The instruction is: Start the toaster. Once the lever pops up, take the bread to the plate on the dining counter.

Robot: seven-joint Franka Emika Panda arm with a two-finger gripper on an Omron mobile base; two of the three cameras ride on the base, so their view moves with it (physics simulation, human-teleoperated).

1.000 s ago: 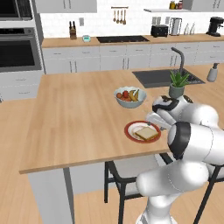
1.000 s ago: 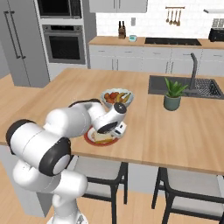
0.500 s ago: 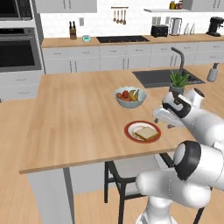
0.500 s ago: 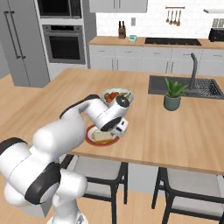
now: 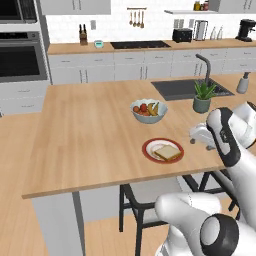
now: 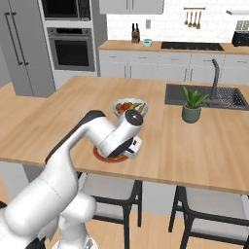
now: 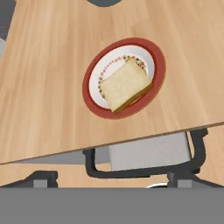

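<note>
The large rectangular light-wood dining counter (image 5: 85, 125) fills the middle of a white kitchen, with grey cabinets, a black wall oven (image 5: 22, 55) and a black stovetop (image 5: 139, 44) along the back wall. The boxy glossy black toaster (image 5: 182, 35) stands far off on that back counter, near its right end. The thin square slice of golden-tan bread (image 7: 127, 84) lies flat on the round red-rimmed plate with a white centre (image 7: 158, 72), close to the dining counter's near edge. The white fruit bowl (image 5: 148, 111) sits just behind the plate, the potted green plant (image 5: 202, 97) to its right beside the dark sink (image 5: 185, 89). Black-framed grey-seated stools (image 7: 144, 153) tuck under the near edge. The gripper (image 5: 196, 135) hangs right of the plate, jaws spread wide, holding nothing.
</note>
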